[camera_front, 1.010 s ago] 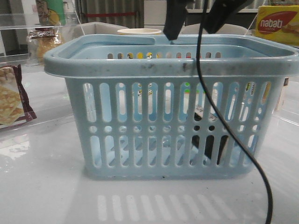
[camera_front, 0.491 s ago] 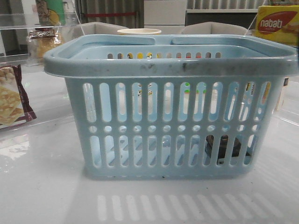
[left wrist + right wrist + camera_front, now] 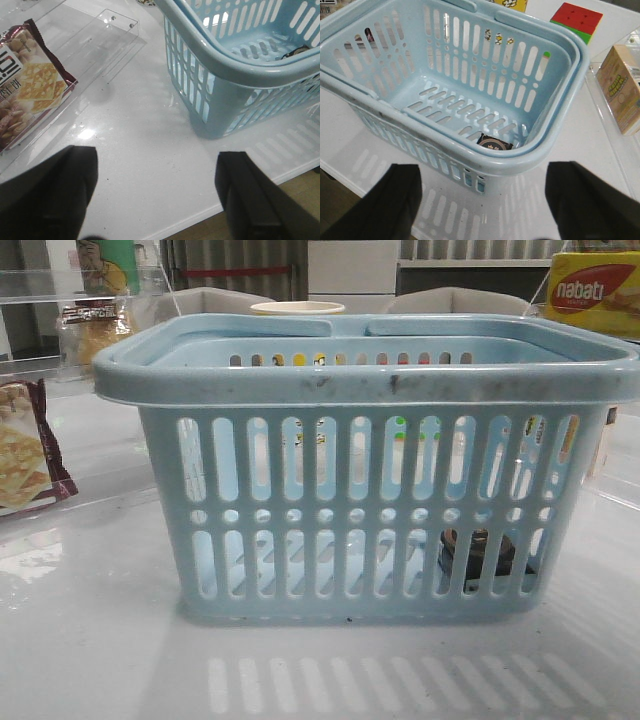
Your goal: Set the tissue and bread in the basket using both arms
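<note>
a: how far along does it look?

b: about halfway, i'd say. the tissue (image 3: 477,552) lies on the floor of the basket (image 3: 370,380), in the front corner on the robot's right; the right wrist view shows it tucked under the near rim.

a: and the bread (image 3: 92,335)?

b: not in yet. it sits in a clear holder at the far left of the worktop (image 3: 100,640), well apart from the basket, behind the cracker bag (image 3: 25,455).

a: what about the arms?

b: neither shows in the front view. the left claw (image 3: 155,195) hangs over bare worktop near the basket's left side, its fingers spread wide with nothing between them. the right claw (image 3: 482,202) hovers just outside the basket's near rim, also spread and holding nothing.

a: so what's left?

b: i judge the left arm has to fetch the bread and drop it in the basket.
</note>
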